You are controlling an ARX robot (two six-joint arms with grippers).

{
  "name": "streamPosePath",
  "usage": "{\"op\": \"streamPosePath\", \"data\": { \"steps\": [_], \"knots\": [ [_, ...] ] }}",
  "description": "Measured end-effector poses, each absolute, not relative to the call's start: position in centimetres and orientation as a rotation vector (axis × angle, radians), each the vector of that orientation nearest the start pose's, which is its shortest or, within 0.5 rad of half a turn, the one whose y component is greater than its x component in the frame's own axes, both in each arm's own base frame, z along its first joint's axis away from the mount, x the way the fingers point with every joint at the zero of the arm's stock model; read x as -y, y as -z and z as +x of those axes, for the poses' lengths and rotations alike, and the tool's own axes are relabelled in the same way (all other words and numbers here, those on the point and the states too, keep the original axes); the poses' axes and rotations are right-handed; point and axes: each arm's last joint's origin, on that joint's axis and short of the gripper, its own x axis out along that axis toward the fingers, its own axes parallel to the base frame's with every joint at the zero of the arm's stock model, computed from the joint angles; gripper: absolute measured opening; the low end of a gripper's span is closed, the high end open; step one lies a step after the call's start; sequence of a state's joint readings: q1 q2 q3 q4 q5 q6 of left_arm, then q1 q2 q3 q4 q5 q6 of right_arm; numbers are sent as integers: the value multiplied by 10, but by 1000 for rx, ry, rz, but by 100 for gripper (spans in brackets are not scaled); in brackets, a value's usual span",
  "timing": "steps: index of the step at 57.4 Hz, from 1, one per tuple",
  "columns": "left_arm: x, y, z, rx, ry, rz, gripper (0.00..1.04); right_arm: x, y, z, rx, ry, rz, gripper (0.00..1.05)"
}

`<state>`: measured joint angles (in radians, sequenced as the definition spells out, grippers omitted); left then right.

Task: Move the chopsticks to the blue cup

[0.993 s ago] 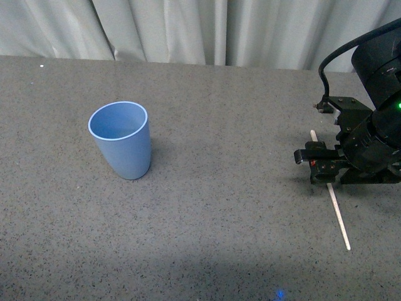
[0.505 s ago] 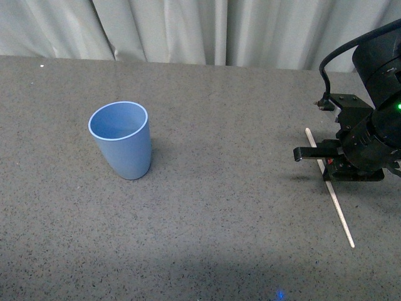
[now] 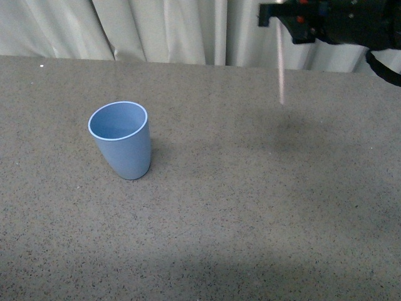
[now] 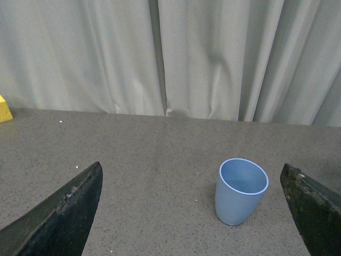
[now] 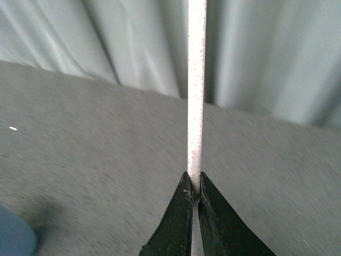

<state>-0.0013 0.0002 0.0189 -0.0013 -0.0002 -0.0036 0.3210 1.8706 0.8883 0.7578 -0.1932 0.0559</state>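
Observation:
The blue cup (image 3: 120, 139) stands upright on the grey table, left of centre; it also shows in the left wrist view (image 4: 241, 190) and as a corner in the right wrist view (image 5: 13, 234). My right gripper (image 3: 283, 19) is high at the top right, shut on the chopsticks (image 3: 281, 69), a pale stick hanging down, blurred, well above the table and far right of the cup. In the right wrist view the stick (image 5: 195, 90) is pinched between the black fingertips (image 5: 184, 205). My left gripper (image 4: 194, 213) is open and empty, the cup between its fingers, further off.
Pale curtains (image 3: 156, 28) hang along the table's far edge. A yellow object (image 4: 4, 109) sits at the far edge in the left wrist view. The stick's shadow (image 3: 291, 135) lies on the table at the right.
My right gripper has lifted the stick off the table at the right and swung up and leftward. The stick now hangs upright. The cup has not moved.

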Motion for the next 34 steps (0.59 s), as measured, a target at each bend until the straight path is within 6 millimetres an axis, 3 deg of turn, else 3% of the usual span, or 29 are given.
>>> {"op": "streamPosePath", "data": {
  "steps": [7, 10, 19, 27, 34],
  "knots": [
    [0, -170, 97, 17, 1, -4, 98, -152, -175, 361, -180, -654, 72, 1],
    [0, -170, 97, 17, 1, -4, 98, -176, -181, 367, -150, -749, 99, 1],
    [0, -170, 97, 17, 1, -4, 98, -220, -179, 376, -153, -850, 112, 1],
    [0, -170, 97, 17, 1, -4, 98, -251, -172, 379, -180, -957, 110, 1],
    [0, -170, 97, 17, 1, -4, 98, -266, -169, 380, -198, -1002, 110, 1]
  ]
}}
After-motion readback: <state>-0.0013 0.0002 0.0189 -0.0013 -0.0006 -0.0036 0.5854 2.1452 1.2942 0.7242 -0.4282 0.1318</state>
